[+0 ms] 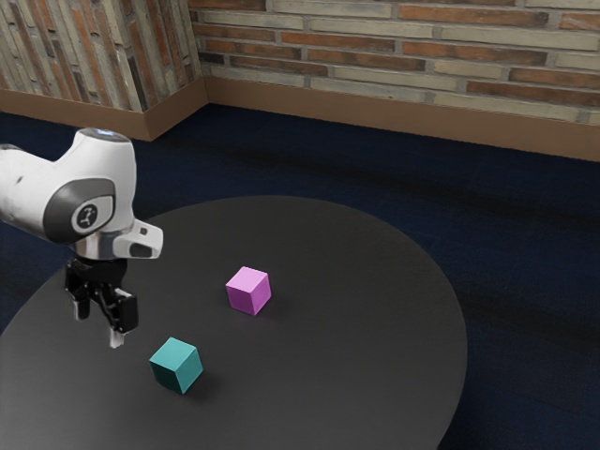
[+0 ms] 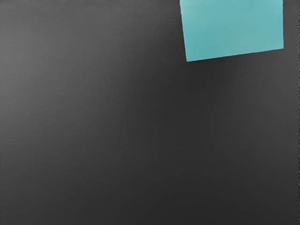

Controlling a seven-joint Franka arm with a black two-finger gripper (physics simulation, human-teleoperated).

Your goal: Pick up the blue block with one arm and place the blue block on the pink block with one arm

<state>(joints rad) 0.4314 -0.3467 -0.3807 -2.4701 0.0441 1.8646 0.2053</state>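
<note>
Blue block (image 1: 176, 365) sits ungrasped on table (image 1: 375, 375), apart from pink block (image 1: 248, 290), since gripper (image 1: 98, 322) hovers beside it, fingers spread and empty, not yet overhead.

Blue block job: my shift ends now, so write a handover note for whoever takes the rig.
Gripper: open, empty, low over the table, on the exterior view's left of the blue block.
Blue block: on the table, not grasped. The pink block sits apart from it, farther back.
Done: nothing yet.
Left: grasp the blue block, lift it, set it on the pink block.
</note>
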